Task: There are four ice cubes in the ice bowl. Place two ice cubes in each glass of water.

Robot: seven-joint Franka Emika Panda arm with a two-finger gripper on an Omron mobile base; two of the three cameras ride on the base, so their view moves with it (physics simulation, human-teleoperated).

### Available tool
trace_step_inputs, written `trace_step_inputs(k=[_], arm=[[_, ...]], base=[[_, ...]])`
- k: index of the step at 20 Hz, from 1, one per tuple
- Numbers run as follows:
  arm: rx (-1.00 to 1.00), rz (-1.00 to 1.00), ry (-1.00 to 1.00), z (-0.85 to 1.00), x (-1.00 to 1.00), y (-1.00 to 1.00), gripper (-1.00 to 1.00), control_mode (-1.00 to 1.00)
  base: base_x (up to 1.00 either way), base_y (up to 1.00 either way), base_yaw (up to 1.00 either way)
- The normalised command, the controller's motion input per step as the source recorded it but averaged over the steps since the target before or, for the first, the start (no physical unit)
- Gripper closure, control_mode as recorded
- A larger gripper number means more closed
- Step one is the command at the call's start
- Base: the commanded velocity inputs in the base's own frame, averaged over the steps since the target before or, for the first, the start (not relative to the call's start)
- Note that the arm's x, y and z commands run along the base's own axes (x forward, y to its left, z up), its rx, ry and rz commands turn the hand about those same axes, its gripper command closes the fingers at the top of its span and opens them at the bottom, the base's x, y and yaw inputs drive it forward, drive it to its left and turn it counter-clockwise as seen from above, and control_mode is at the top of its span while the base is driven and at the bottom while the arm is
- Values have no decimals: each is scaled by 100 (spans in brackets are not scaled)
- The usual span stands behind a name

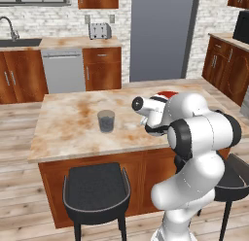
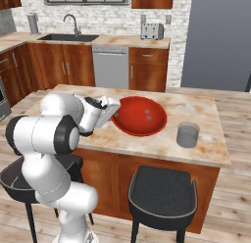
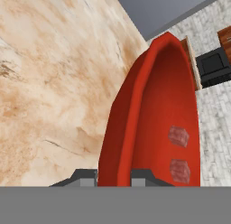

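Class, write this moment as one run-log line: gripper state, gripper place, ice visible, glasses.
gripper: shut, astride red bowl rim | ice cubes: two visible in bowl | glasses: one left of arm, one right of bowl

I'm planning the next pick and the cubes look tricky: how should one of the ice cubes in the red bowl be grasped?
Judging by the views, take an ice cube across two opposite flat faces, coming from above into the open ice bowl. The bowl's raised rim blocks a sideways approach, and the cubes lie low on its sloping inside. The gripper, shut and straddling the rim, would need to open first.
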Motion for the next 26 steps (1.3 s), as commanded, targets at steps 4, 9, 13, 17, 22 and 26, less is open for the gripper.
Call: trace_step_inputs(k=[4, 9, 13, 17, 22, 26], arm=[[0, 0, 0, 0, 0, 0, 100, 100], [0, 0, 0, 0, 0, 0, 100, 100], [0, 0, 0, 0, 0, 0, 100, 100], [0, 0, 0, 0, 0, 0, 100, 100], [0, 0, 0, 0, 0, 0, 100, 100], [0, 0, 0, 0, 0, 0, 100, 100]], base=[[0, 0, 0], [0, 0, 0], [-62, -54, 0], [-57, -77, 5], [-28, -99, 42], [0, -100, 49]])
